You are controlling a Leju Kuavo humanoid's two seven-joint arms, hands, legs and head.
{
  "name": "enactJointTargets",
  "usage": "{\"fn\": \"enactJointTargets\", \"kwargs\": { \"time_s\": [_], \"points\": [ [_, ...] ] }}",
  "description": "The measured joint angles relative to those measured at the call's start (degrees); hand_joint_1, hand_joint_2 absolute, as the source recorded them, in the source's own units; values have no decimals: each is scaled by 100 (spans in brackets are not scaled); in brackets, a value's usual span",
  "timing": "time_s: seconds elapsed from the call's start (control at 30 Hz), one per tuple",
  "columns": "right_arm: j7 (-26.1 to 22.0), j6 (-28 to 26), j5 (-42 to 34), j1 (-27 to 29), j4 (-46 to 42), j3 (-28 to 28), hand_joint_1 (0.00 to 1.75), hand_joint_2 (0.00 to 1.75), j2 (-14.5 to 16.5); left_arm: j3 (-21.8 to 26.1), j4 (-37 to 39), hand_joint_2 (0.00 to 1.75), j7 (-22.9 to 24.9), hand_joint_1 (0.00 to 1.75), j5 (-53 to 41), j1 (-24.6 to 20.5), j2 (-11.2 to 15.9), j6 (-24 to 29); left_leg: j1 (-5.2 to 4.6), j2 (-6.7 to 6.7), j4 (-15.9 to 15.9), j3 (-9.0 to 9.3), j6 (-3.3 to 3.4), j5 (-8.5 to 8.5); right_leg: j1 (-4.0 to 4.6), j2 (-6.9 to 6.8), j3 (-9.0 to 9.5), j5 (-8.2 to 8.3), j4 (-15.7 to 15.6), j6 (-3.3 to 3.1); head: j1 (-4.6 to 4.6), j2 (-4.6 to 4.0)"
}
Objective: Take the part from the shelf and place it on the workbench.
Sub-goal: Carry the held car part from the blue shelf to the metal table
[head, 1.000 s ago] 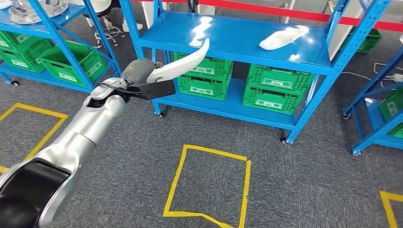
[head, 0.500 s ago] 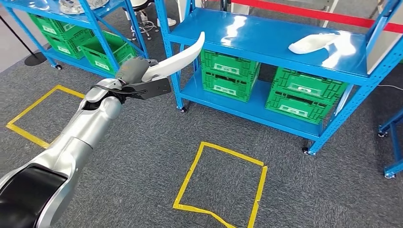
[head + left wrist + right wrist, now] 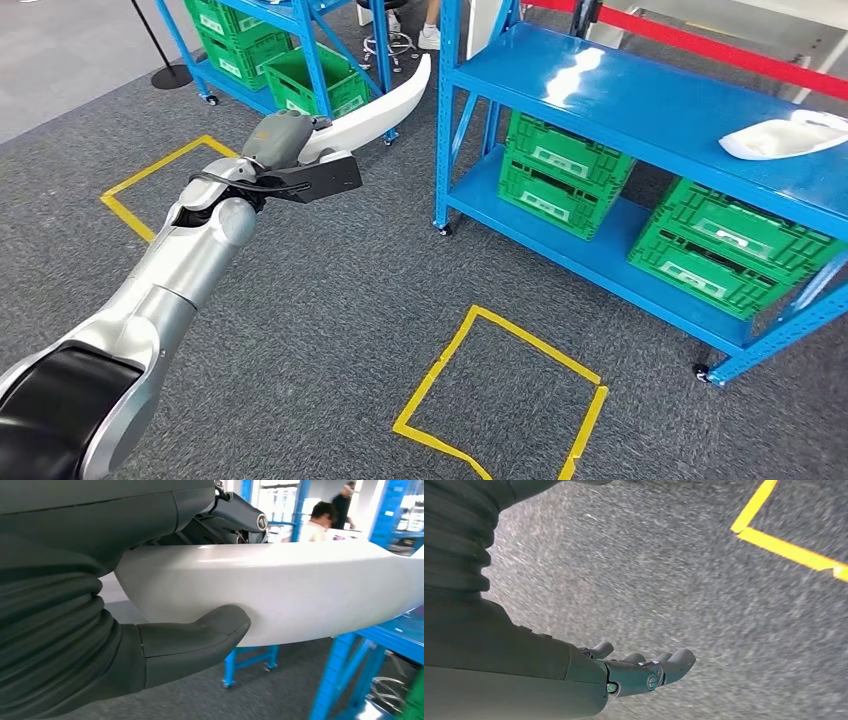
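Over the last second the whole head view had swung: the blue shelf (image 3: 640, 100) slid from the middle of the picture off toward the right, and a second rack with green crates (image 3: 310, 80) came nearer the centre, so the robot itself had turned away from the shelf, not the things on it. Through that turn the left hand (image 3: 290, 160) kept its place at the end of the outstretched silver arm, its fingers (image 3: 200, 635) clamped around the long white curved part (image 3: 375, 108), thumb pressed under it and darker fingers over the top. The part was therefore off the shelf and held in the air above the grey carpet, its tip pointing up toward the racks. A second white part (image 3: 780, 138) lay on the shelf's top board. The right hand (image 3: 644, 672) hung over the carpet with its fingers loosely apart, holding nothing. Judging from this, the pick looked done and the carry under way, with the worktop still to be reached. White labels showed on the green crates, but their writing was too small to read.
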Motion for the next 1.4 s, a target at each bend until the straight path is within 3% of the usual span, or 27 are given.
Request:
{"fn": "enactJointTargets", "kwargs": {
  "time_s": [0.07, 0.1, 0.17, 0.2, 0.27, 0.33, 0.4, 0.43, 0.5, 0.53, 0.6, 0.63, 0.7, 0.77, 0.83, 0.9, 0.93, 0.97, 1.0, 1.07, 1.13, 1.2, 1.23, 1.3, 1.33, 1.4],
  "points": [
    [2, 0, -2, -6, 0, 1, 0, 175, -5, 6, -5, 175, 2, 157, -29, -18, 2, -66, -1, -148, 51, -43, -60, -12, -18, 192, 246, 188, -552, -11, 2, 0],
    [3, 1, -7, -13, 0, 1, 0, 175, -7, 10, 1, 175, 2, 157, -42, -25, 4, -96, 3, -216, 55, -68, -99, -4, -17, 230, 280, 187, -635, -26, 2, 0],
    [4, 2, -16, -45, 0, 1, 0, 175, -7, 25, 20, 175, -8, 157, -64, -36, 23, -139, 14, -345, 24, -102, -180, 35, -7, 100, 286, 204, -657, -86, 3, 0],
    [3, 2, -20, -72, -1, 0, 0, 175, -3, 33, 33, 175, -21, 157, -78, -46, 36, -152, 13, -320, 27, -120, -211, 38, -10, 33, 296, 219, -678, -124, 3, 0],
    [2, 0, -22, -125, -2, 1, 0, 175, -2, 41, 71, 175, -61, 157, -101, -105, 53, -176, -3, -13, 269, -260, -267, -103, -29, -91, 314, 247, -723, -186, -49, 0],
    [-1, -5, -26, -144, -2, 1, 0, 175, -6, 43, 118, 175, -108, 157, -107, -179, 38, -203, 7, 367, 968, -608, -324, -442, -20, -228, 317, 246, -735, -220, -103, 0],
    [2, -14, -29, -151, -2, 0, 0, 175, -12, 43, 163, 175, -138, 157, -104, -208, 6, -252, 37, 481, 1595, -924, -359, -638, -17, -388, 319, 234, -733, -233, -107, 0],
    [8, -16, -30, -159, -2, 0, 0, 175, -15, 43, 183, 175, -140, 157, -103, -214, -6, -273, 47, 497, 1625, -940, -362, -582, -18, -464, 323, 227, -732, -230, -107, 0],
    [21, -15, -28, -180, -2, 1, 0, 175, -19, 43, 210, 175, -136, 157, -101, -261, -29, -294, 50, 596, 1026, -626, -337, -226, -15, -609, 346, 206, -730, -210, -107, 0],
    [26, -12, -26, -187, -2, 1, 0, 175, -19, 43, 216, 175, -134, 157, -100, -305, -40, -294, 24, 730, 608, -405, -310, -86, -6, -679, 362, 191, -731, -189, -107, 0],
    [35, -8, -21, -195, -2, 2, 0, 175, -25, 43, 219, 175, -135, 157, -100, -395, -75, -304, -31, 903, 65, -118, -222, 48, 25, -807, 396, 161, -735, -133, -101, 0],
    [37, -8, -20, -196, -2, 2, 0, 175, -29, 43, 223, 175, -136, 157, -100, -422, -88, -320, -55, 905, -1, -89, -182, 31, 39, -871, 414, 151, -744, -101, -97, 0],
    [28, -11, -25, -203, -2, 2, 0, 175, -37, 43, 238, 175, -139, 157, -100, -438, -97, -369, -50, 749, -30, -83, -106, 58, 35, -958, 454, 129, -762, -33, -93, 0],
    [-16, -15, -50, -203, -2, 2, 0, 175, -43, 42, 256, 175, -151, 157, -98, -465, -131, -413, -21, 607, -79, -62, -31, 90, 9, -710, 396, -9, -587, 22, -85, 0],
    [-79, -16, -85, -172, -2, 2, 0, 175, -61, 40, 282, 175, -158, 157, -87, -489, -227, -441, -4, 455, -101, -55, 25, 108, 1, -323, 103, -319, 31, 41, -60, 0],
    [-117, -13, -105, -134, -2, 2, 0, 175, -81, 35, 324, 175, -156, 157, -73, -467, -323, -462, -9, 281, -91, -59, 47, 107, 19, -191, -274, -539, 726, 39, -34, 0],
    [-127, -11, -109, -124, -2, 2, 0, 175, -86, 31, 347, 175, -155, 157, -68, -452, -354, -468, -13, 190, -80, -59, 47, 105, 27, -173, -367, -502, 837, 32, -25, 0],
    [-135, -9, -111, -121, -2, 2, 0, 175, -89, 26, 366, 175, -154, 157, -66, -440, -374, -468, -14, 103, -64, -59, 42, 102, 30, -156, -350, -354, 713, 22, -21, 0],
    [-142, -9, -113, -120, -2, 2, 0, 175, -90, 23, 379, 175, -151, 157, -65, -436, -388, -468, -12, 22, -43, -59, 33, 96, 25, -107, -229, -132, 385, 11, -19, 0],
    [-152, -9, -113, -116, -2, 2, 0, 175, -96, 21, 395, 175, -149, 157, -65, -441, -408, -468, -8, -123, 8, -83, -7, 76, 1, 133, 83, 194, -365, -2, -17, 0],
    [-157, -9, -114, -115, -2, 2, 0, 175, -101, 20, 408, 175, -149, 157, -64, -447, -422, -468, 1, -258, 25, -131, -77, 78, 1, 252, 212, 248, -672, -18, -14, 0],
    [-160, -9, -114, -122, -2, 2, 0, 175, -100, 19, 418, 175, -149, 157, -63, -447, -413, -468, 12, -376, -2, -172, -158, 109, 10, 112, 242, 261, -700, -72, -12, 0],
    [-161, -9, -114, -126, -2, 2, 0, 175, -99, 20, 421, 175, -148, 157, -63, -449, -403, -468, 4, -305, 17, -195, -190, 101, 6, 42, 264, 277, -722, -109, -16, 0],
    [-163, -9, -113, -121, -2, 2, 0, 175, -97, 20, 424, 175, -148, 157, -61, -460, -395, -467, -16, 76, 354, -369, -246, -88, -4, -111, 304, 295, -764, -185, -55, 0],
    [-164, -9, -113, -113, -2, 2, 0, 175, -98, 20, 428, 175, -149, 157, -60, -464, -398, -466, -15, 293, 691, -530, -273, -259, 8, -184, 312, 289, -769, -211, -75, 0],
    [-163, -9, -114, -99, -2, 2, 0, 175, -99, 19, 449, 175, -148, 157, -59, -453, -405, -465, 21, 456, 1417, -897, -318, -545, 22, -343, 317, 270, -767, -238, -91, 0]
  ]
}}
